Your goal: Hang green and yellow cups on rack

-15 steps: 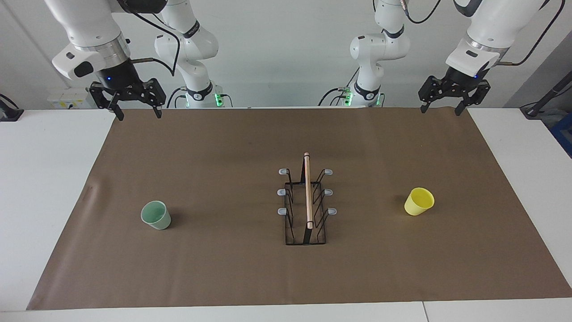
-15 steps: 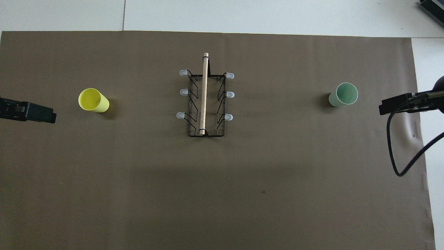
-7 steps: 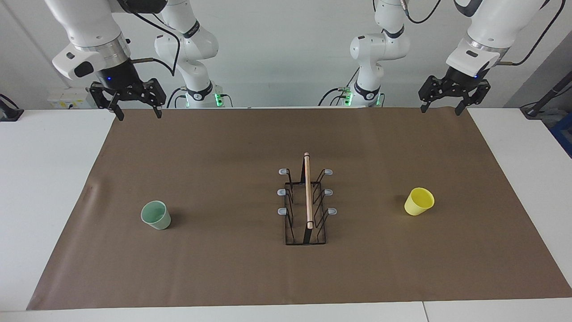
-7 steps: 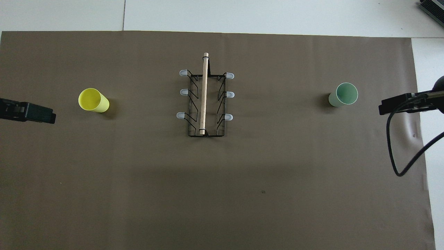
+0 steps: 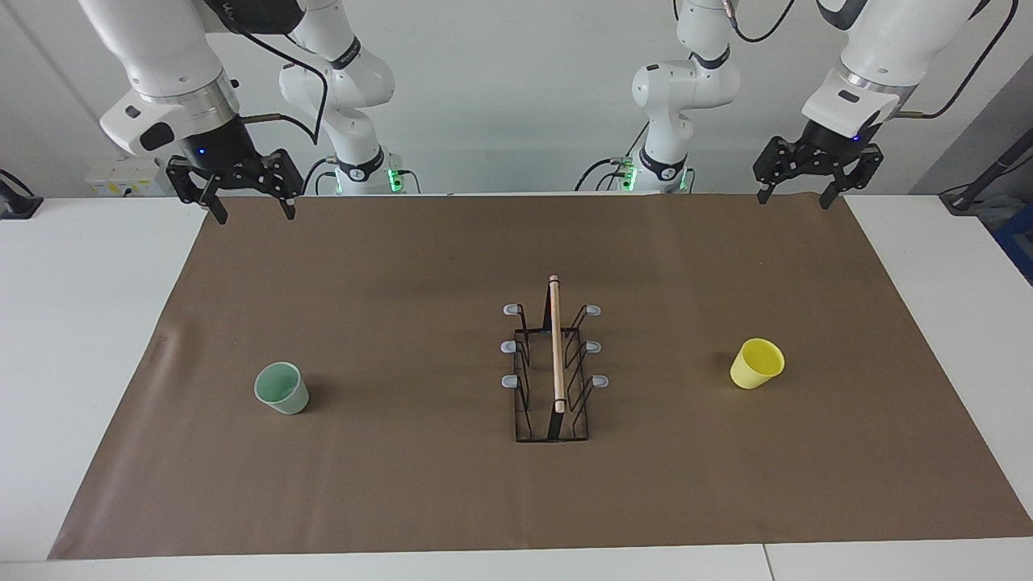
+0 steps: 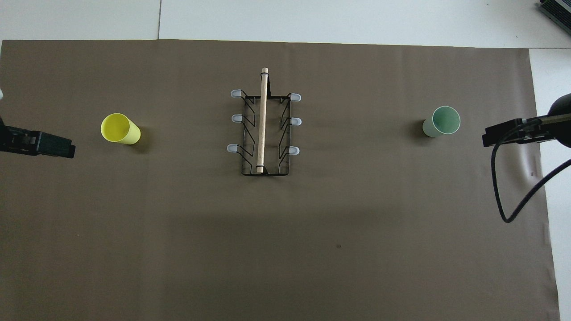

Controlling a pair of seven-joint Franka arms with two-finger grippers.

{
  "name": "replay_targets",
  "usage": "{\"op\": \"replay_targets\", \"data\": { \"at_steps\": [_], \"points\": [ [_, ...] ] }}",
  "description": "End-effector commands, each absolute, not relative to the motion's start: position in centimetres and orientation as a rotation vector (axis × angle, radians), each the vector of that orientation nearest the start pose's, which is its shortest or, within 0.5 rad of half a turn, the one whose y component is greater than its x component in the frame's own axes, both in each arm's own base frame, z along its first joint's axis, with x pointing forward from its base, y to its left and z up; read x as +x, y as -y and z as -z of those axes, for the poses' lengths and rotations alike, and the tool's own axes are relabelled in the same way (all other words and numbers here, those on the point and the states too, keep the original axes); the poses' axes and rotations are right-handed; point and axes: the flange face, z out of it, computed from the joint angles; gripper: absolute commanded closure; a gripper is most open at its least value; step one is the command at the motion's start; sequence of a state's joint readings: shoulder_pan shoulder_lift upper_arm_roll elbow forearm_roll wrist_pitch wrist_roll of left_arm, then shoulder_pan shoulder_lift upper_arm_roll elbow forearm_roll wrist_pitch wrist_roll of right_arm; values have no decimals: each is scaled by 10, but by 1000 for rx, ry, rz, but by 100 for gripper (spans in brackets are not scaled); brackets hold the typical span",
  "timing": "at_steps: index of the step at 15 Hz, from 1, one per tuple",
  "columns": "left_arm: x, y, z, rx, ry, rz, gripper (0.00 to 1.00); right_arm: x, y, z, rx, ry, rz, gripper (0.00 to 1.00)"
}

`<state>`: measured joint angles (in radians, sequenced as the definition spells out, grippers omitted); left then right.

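Note:
The pale green cup [image 5: 282,388] [image 6: 441,121] stands mouth-up on the brown mat toward the right arm's end of the table. Toward the left arm's end, the yellow cup [image 5: 757,363] [image 6: 119,128] also stands mouth-up. Between them sits the black wire rack [image 5: 555,363] [image 6: 264,129], wooden rod on top, grey-tipped prongs bare. My right gripper [image 5: 252,215] hangs open and empty high above the mat at the green cup's end. My left gripper [image 5: 793,200] hangs open and empty high above the mat at the yellow cup's end. Both are well clear of the cups.
A brown paper mat [image 5: 403,266] covers most of the white table [image 5: 81,323]. A black cable [image 6: 502,196] loops down from the right arm near the mat's edge in the overhead view.
Both grippers have barely moved. The cups and the rack have not moved.

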<state>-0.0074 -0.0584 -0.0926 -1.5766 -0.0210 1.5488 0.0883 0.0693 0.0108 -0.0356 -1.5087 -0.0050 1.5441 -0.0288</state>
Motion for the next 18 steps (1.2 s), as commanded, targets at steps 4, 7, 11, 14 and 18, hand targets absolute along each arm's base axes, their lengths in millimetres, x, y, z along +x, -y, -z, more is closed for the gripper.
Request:
{"op": "replay_targets", "data": {
  "at_steps": [4,7,11,14,18],
  "points": [
    [549,55,-630,-3092,-281,44,0,554,8,-641,-3157,65,43,0],
    [587,57,-602,-3106,-167,-77,0,555,11,-645,-3157,161,71,0],
    [630,38,-560,-3175,103,-231,0,554,10,-634,-3129,564,63,0],
    [649,0,-523,-3255,431,-318,0,552,9,-624,-3159,874,-15,0],
    [678,-23,-476,-3220,849,-458,0,552,-18,-605,-3108,1455,-105,0]
  ]
}}
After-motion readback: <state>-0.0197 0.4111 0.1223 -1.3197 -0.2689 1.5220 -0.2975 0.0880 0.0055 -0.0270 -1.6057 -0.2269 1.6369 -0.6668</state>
